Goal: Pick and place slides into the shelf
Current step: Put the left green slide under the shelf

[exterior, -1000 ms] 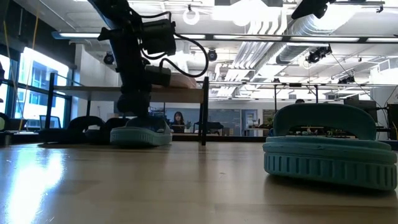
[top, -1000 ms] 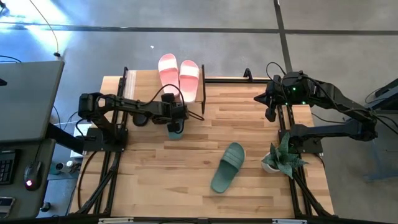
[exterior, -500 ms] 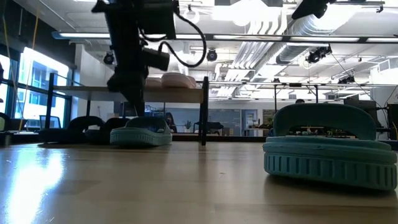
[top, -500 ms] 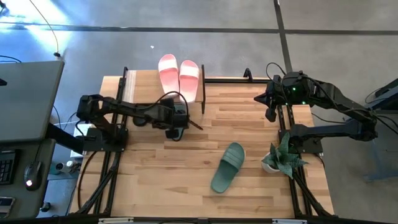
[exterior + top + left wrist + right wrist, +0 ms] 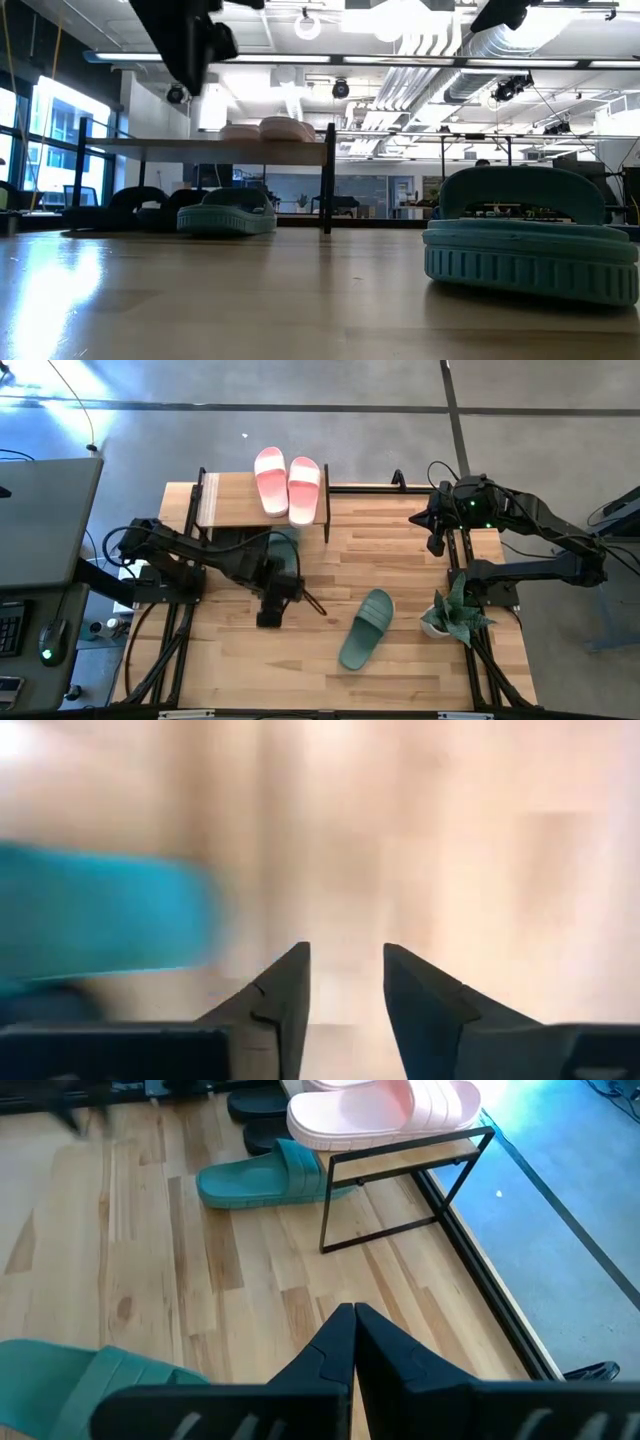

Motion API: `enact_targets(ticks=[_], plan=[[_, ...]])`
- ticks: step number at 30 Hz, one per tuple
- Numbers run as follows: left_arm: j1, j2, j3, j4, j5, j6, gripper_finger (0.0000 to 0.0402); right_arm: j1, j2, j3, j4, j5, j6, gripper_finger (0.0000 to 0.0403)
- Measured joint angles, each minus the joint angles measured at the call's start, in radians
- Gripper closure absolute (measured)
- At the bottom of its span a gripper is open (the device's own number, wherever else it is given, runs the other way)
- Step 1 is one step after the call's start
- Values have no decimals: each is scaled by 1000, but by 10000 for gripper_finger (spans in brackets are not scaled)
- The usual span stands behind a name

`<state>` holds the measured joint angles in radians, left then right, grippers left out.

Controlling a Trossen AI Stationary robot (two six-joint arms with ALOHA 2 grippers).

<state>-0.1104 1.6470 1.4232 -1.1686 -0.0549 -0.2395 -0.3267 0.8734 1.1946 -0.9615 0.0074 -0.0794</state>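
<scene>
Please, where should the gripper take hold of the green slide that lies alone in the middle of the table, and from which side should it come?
Probably best from above, at the wide strap of the green slide. It lies flat, sole down and diagonal on the table, with free space around it. The strap arches above the sole, so one finger could go under it through the open toe. The left gripper, open, is nearest.

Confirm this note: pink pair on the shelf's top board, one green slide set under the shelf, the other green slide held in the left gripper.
Not quite. The left gripper is open and holds nothing, as the left wrist view shows. The other green slide lies loose on the table in the high view. The pink pair and the green slide under the shelf are as noted.
</scene>
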Motion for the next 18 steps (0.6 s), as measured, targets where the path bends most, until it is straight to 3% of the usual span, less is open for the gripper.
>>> enact_targets(ticks=[1,3,7,11,15,18], plan=[[-6,0,1,12,83,-21,296,0,0,0,-1,0,-6,403],[-22,0,1,17,136,-66,310,0,0,0,-8,-1,-18,403],[-75,14,-36,76,51,-101,349,0,0,0,-33,-1,-41,403],[-95,13,-129,335,-12,-121,393,0,0,0,-44,0,-66,403],[-65,34,-207,507,-107,-152,391,0,0,0,-37,7,-96,403],[-24,90,-233,448,-116,-200,397,0,0,0,-37,6,-104,403]])
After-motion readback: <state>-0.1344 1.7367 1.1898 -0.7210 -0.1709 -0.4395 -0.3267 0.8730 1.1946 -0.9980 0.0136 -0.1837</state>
